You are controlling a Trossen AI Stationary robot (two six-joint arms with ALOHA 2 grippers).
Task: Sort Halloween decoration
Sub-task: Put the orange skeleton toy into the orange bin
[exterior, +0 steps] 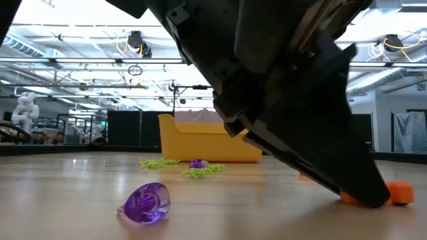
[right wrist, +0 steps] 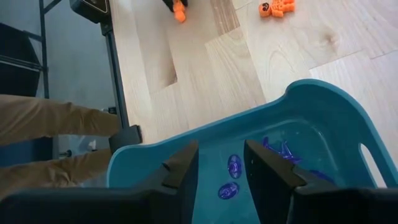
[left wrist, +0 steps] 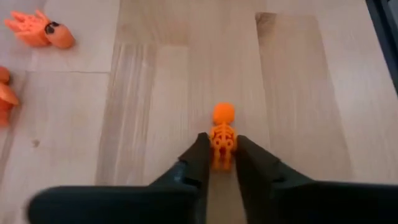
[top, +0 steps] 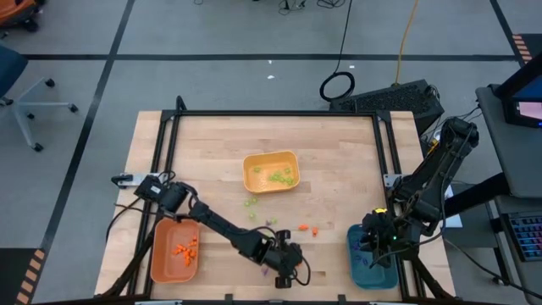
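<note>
A small orange skeleton figure of the Halloween decoration lies on the wooden table near its near edge, and my left gripper is closed around its lower half. In the high view that gripper is low over the table, right of the orange tray. My right gripper hangs open over the teal tray, touching nothing; purple pieces lie in that tray. A purple piece rests on the table. My left gripper pinches the orange figure's legs and lower trunk between its two fingers. The fingers slant down toward the table and lie along the figure. The figure lies flat on the wood, and its round head sticks out beyond the fingertips.
The yellow tray with green pieces stands mid-table. Loose green pieces and orange pieces lie between the trays, and more orange figures are close by. A person's legs show beside the table frame.
</note>
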